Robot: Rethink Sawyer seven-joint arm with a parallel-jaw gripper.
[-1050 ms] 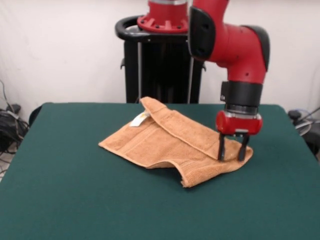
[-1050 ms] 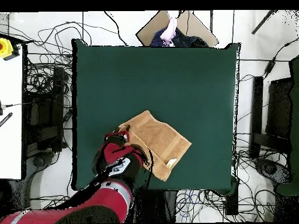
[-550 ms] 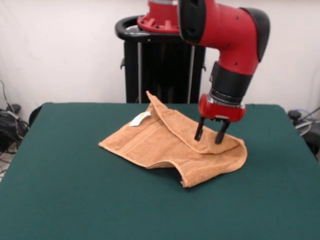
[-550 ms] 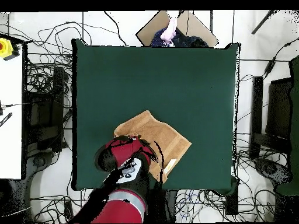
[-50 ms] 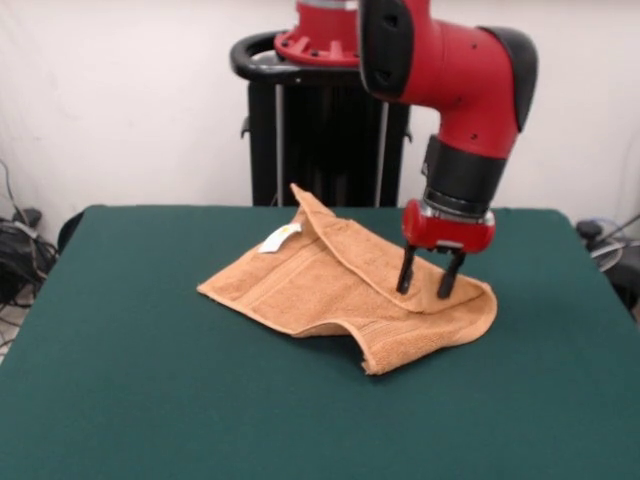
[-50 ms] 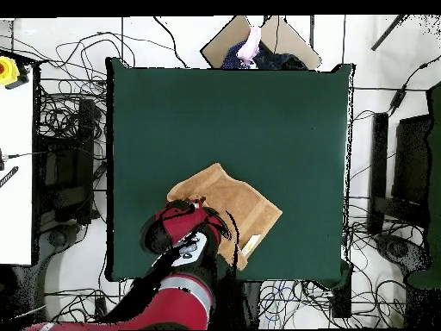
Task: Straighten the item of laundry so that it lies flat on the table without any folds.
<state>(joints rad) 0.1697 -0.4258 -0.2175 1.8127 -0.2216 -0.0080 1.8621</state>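
1. Centre of the front view: towel (image 5: pixel 340 290) on the green table (image 5: pixel 120 400), crumpled, not flat. Long axis runs from the left corner to the lower right of frame. A folded-over flap rises along its far edge to a peak at upper centre, and the near edge curls under at lower centre. White tag (image 5: pixel 279 238) sits on the upper-left part.
2. Gripper (image 5: pixel 428 282) comes down at right of centre over the towel's right part. Two dark fingers (image 5: pixel 405 272) spread apart, tips at or just above the cloth. Can't tell if they touch. Nothing between them.
3. Behind, at top centre: black pedestal (image 5: pixel 320 130) with the arm's (image 5: pixel 450 80) red base. Cables (image 5: pixel 15 250) at the left edge.
4. Lower left-centre of the overhead view: towel (image 6: pixel 241 202) near the table's (image 6: pixel 232 112) bottom edge, long axis diagonal from upper left to lower right. The arm (image 6: pixel 181 250) covers its lower-left part and the red gripper shows at the arm's end.
5. Around the table: cables on the floor on all sides, a cardboard box (image 6: pixel 258 39) at top centre holding dark cloth and something pink, a white surface (image 6: pixel 15 164) at the left edge with a yellow-and-red object (image 6: pixel 10 71).
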